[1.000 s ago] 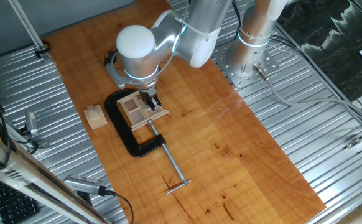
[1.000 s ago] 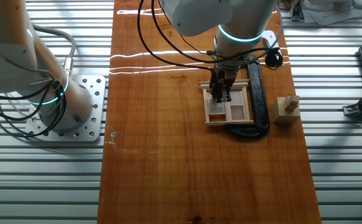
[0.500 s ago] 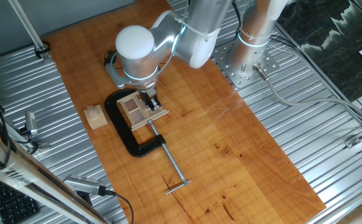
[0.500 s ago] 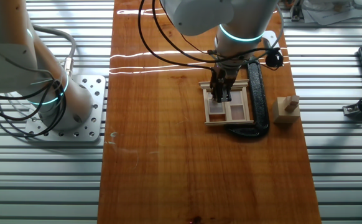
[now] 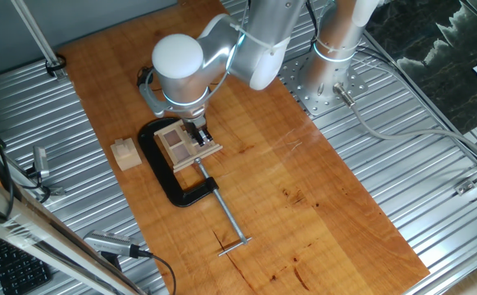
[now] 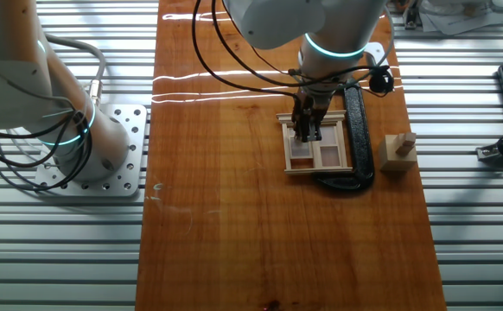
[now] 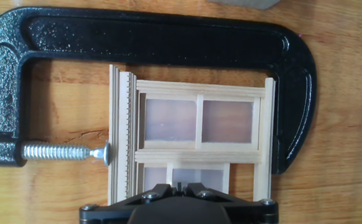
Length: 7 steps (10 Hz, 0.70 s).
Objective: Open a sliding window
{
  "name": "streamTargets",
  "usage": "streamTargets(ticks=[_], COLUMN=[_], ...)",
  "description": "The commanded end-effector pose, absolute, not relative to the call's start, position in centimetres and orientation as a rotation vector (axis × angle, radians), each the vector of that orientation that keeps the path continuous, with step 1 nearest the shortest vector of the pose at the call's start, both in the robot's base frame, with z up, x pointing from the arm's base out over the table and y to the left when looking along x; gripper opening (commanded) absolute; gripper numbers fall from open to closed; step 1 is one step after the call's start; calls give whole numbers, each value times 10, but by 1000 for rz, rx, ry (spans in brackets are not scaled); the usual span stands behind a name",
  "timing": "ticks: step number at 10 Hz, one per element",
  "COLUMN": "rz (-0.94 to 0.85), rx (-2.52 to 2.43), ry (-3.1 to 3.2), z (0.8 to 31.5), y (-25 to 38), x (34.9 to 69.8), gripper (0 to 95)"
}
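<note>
Nothing has moved since the earlier frames: the gripper (image 6: 306, 135) stays planted on the sliding window (image 6: 318, 148), which sits clamped by the black clamp (image 6: 359, 130) at its 3 o'clock, jaws apparently closed, suggesting the slide has stalled or not begun.

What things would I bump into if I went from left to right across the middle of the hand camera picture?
C-clamp's screw end → steel screw → sliding window → the C-clamp's curved black back.
</note>
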<state>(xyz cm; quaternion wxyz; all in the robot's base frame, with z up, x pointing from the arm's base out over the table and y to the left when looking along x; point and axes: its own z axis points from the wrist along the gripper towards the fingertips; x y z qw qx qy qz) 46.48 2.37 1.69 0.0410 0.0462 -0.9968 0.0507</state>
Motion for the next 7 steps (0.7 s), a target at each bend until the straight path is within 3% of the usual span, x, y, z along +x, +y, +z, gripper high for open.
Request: streamTargets(ticks=[1,7], rz=[155,152], rx=[146,121], ry=[-3049,-3056], z=[11,10], y=[24,25], x=[464,465], gripper=[0,0])
